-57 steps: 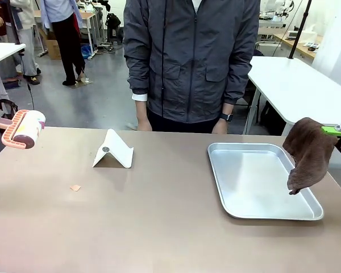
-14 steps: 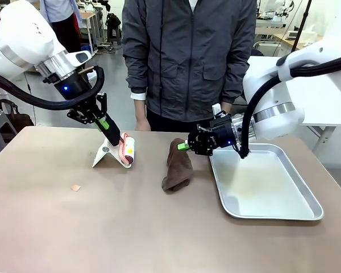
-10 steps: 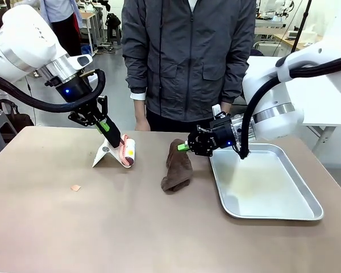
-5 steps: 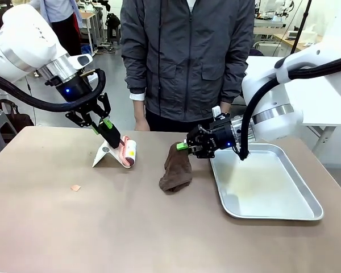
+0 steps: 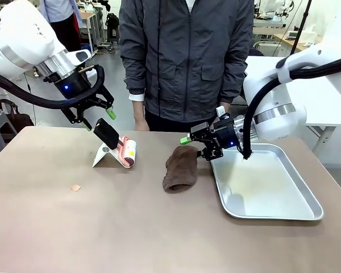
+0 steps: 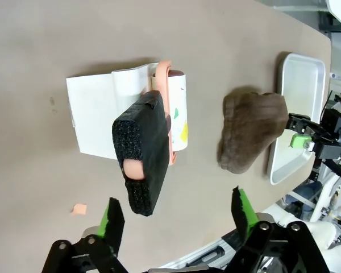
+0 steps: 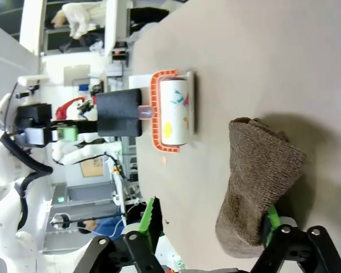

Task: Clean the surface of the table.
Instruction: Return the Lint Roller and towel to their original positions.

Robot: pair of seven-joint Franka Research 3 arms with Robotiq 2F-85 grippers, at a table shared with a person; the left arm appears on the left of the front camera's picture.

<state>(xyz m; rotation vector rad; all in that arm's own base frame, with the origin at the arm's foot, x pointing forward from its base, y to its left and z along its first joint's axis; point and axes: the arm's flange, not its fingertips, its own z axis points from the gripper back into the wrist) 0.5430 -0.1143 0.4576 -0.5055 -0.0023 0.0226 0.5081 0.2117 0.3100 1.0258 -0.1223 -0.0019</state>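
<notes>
The brownish table (image 5: 131, 227) carries a pink lint roller (image 5: 127, 152) leaning on a white folded stand (image 5: 106, 154), its black foam handle (image 5: 106, 132) pointing up. My left gripper (image 5: 99, 120) hovers open just above that handle, touching nothing; the left wrist view shows the handle (image 6: 143, 151) ahead of the spread fingers (image 6: 112, 216). A brown cloth (image 5: 179, 168) lies crumpled on the table beside the tray. My right gripper (image 5: 196, 147) stands open right above the cloth's far end; in the right wrist view the cloth (image 7: 261, 176) lies loose near one finger (image 7: 271, 219).
A silver metal tray (image 5: 261, 182) sits on the right side of the table. A small tan scrap (image 5: 75, 187) lies at the left front. A person in a grey jacket (image 5: 187, 57) stands at the far edge, hands down.
Both grippers have opened. The left one let go of the roller's handle and lifted slightly. The right one released the cloth, which slumped in a heap onto the table.
</notes>
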